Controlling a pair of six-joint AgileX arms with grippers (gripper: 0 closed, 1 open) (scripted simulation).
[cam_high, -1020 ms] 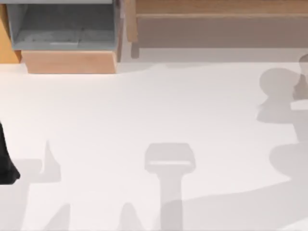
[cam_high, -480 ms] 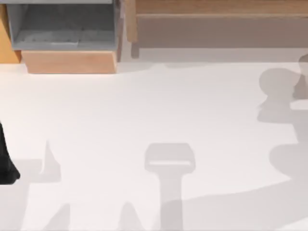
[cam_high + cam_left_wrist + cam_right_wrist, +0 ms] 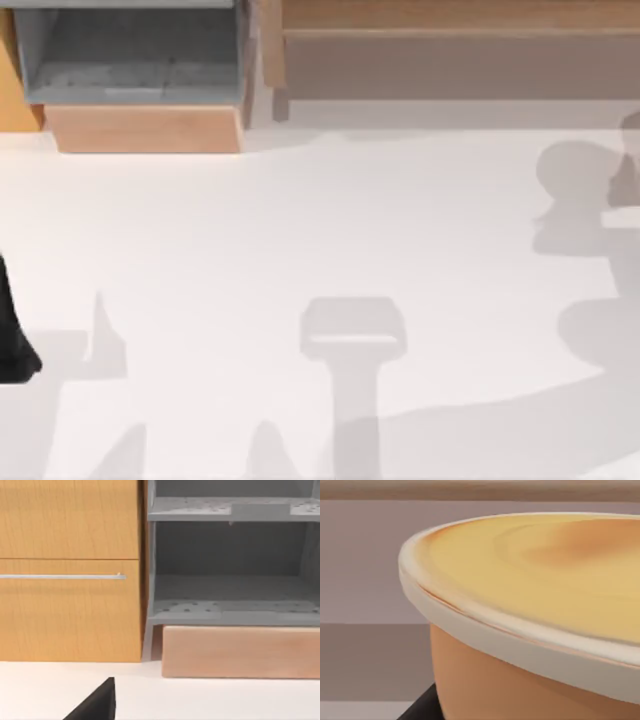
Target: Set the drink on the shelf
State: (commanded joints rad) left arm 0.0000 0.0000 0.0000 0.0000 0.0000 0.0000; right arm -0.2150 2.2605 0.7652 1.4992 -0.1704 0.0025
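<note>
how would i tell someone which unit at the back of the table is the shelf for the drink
Look along the far edge of the white table in the top view. The shelf is the wide, low, light-brown wooden unit on the right, with a plank top, a shadowed grey-brown recess and a slim leg. Its neighbour on the left, the grey-lined box, has a pale wood front.

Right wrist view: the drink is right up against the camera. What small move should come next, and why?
Probably carry the drink a little further toward the shelf, keeping it level. In the right wrist view the orange cup with its pale rim sits close to the camera, with the shelf's shadowed recess straight behind it. In the top view the shelf stands at the far edge of the table, right of the grey-lined box.
</note>
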